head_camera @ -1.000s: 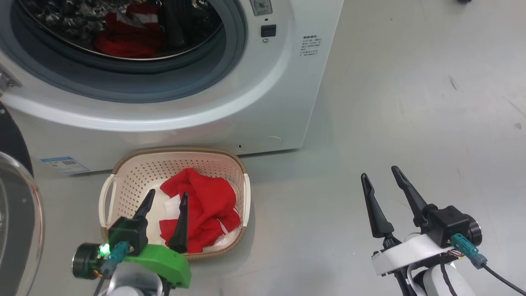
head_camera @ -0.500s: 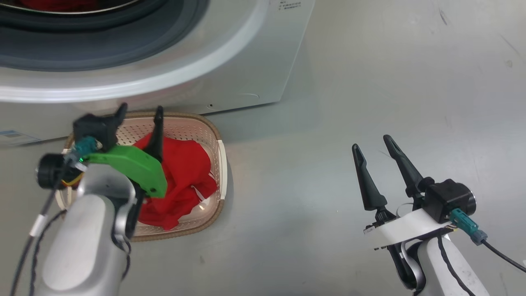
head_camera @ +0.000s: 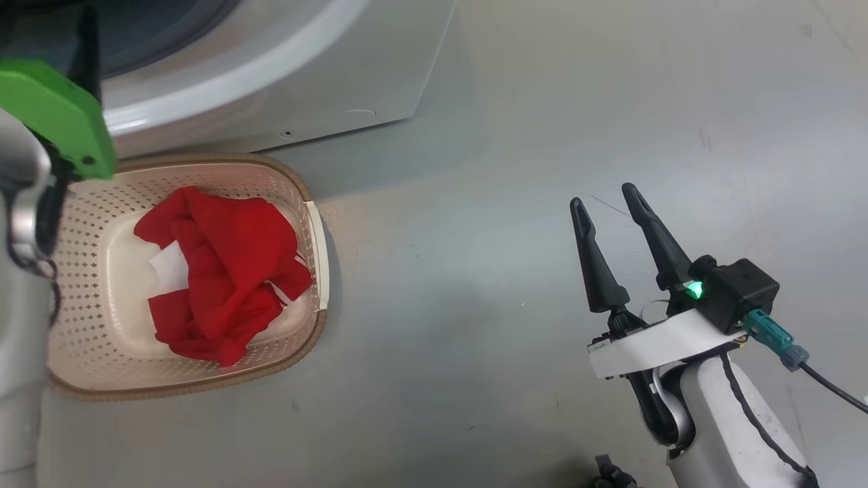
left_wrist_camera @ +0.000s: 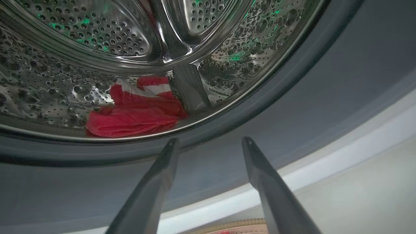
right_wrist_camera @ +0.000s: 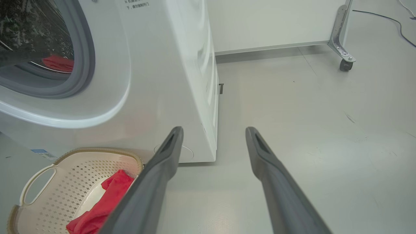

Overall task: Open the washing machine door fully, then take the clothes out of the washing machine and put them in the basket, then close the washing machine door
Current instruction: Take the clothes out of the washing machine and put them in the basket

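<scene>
Ahead and slightly left of the released, empty left gripper (left_wrist_camera: pixel 210 139), past the gasket (left_wrist_camera: pixel 292 107) at the front edge of the drum (left_wrist_camera: pixel 227 42): clothes (left_wrist_camera: pixel 136 115), long axis crosswise; right gripper (head_camera: pixel 603 194), likewise released, well apart over the floor (head_camera: pixel 475 305).

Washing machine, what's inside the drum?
One bunched red-and-white garment lies at the drum's bottom, beside a steel paddle. Anything low behind the gasket is hidden.
</scene>
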`<state>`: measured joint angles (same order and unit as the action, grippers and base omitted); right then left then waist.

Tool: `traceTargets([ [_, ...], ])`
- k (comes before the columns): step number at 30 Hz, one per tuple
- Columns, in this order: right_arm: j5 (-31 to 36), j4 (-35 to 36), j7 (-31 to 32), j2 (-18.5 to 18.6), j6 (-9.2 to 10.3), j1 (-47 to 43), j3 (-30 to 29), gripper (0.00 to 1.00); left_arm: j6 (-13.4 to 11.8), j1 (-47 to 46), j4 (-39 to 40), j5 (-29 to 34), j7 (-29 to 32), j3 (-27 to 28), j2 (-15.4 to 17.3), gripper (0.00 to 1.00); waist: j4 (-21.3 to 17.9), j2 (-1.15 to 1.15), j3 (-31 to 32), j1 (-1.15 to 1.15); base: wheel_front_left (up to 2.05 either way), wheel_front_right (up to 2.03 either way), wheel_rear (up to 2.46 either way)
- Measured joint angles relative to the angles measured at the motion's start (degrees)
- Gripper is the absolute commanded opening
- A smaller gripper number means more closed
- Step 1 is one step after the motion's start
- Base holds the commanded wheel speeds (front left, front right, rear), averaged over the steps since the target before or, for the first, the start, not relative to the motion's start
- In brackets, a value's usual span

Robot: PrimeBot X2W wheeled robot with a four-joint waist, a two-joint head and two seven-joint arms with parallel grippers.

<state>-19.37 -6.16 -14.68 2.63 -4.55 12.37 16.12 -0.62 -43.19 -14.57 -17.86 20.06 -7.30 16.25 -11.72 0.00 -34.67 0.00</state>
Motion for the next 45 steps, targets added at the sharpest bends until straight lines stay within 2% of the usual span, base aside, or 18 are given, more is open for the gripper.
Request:
traceTargets([
  [3, -1.36, 0.31, 0.0, -0.01, 0.15, 0.7, 0.68, 1.0, 0.26, -3.53, -0.29, 1.42, 1.3, 0.64, 2.61, 1.0, -0.81, 0.0, -1.05, 0.0, 0.0, 0.0, 0.0],
  [16, -3.82, 1.12, 0.0, -0.01, 0.65, 4.28, 2.96, 1.0, 0.56, -16.7, -4.19, 2.25, 7.64, 3.7, 8.21, 1.0, -3.82, 0.0, -5.86, 0.0, 0.0, 0.0, 0.0],
  [29, -6.46, 1.25, -0.01, -0.02, 1.16, 7.2, 5.17, 1.0, 2.02, -21.13, -9.66, 3.94, 16.74, 3.41, 14.48, 1.0, -7.21, 0.0, -9.39, 0.0, 0.0, 0.0, 0.0],
  [38, -7.01, 1.16, -0.01, -0.02, 1.69, 7.87, 5.21, 1.0, 2.38, -22.05, -13.16, 5.55, 21.54, 2.65, 16.0, 1.0, -8.6, 0.0, -10.56, 0.0, 0.0, 0.0, 0.0],
  [39, -7.09, 1.15, -0.01, -0.03, 1.69, 8.1, 5.22, 1.0, 2.34, -22.3, -13.3, 5.82, 21.84, 2.64, 16.07, 0.96, -8.63, 0.0, -10.59, 0.0, 0.0, 0.0, 0.0],
  [40, -7.14, 1.15, -0.01, -0.03, 1.69, 8.36, 5.22, 1.0, 2.34, -22.55, -13.44, 5.89, 22.34, 2.56, 16.08, 0.58, -8.65, 0.0, -10.6, 0.0, 0.0, 0.0, 0.0],
  [41, -7.19, 1.15, -0.01, -0.02, 1.7, 8.5, 5.22, 1.0, 2.34, -22.72, -13.55, 5.95, 22.56, 2.34, 16.08, 0.47, -8.66, 0.0, -10.61, 0.0, 0.0, 0.0, 0.0],
  [42, -7.27, 1.15, -0.01, -0.02, 1.7, 8.56, 5.25, 1.0, 2.34, -22.84, -13.63, 5.97, 22.71, 2.18, 16.08, 0.3, -8.66, 0.0, -10.61, 0.0, 0.0, 0.0, 0.0],
  [43, -7.28, 1.15, -0.01, -0.02, 1.74, 8.57, 5.31, 1.0, 2.34, -22.92, -13.67, 5.97, 22.71, 2.04, 16.08, 0.04, -8.66, 0.0, -10.61, 0.0, 0.0, 0.0, 0.0],
  [45, -7.32, 1.12, -0.01, -0.02, 1.74, 8.58, 5.43, 1.0, 2.34, -23.11, -13.76, 5.98, 22.71, 1.8, 16.08, 0.0, -8.64, 0.0, -10.59, 0.0, 0.0, 0.0, 0.0],
])
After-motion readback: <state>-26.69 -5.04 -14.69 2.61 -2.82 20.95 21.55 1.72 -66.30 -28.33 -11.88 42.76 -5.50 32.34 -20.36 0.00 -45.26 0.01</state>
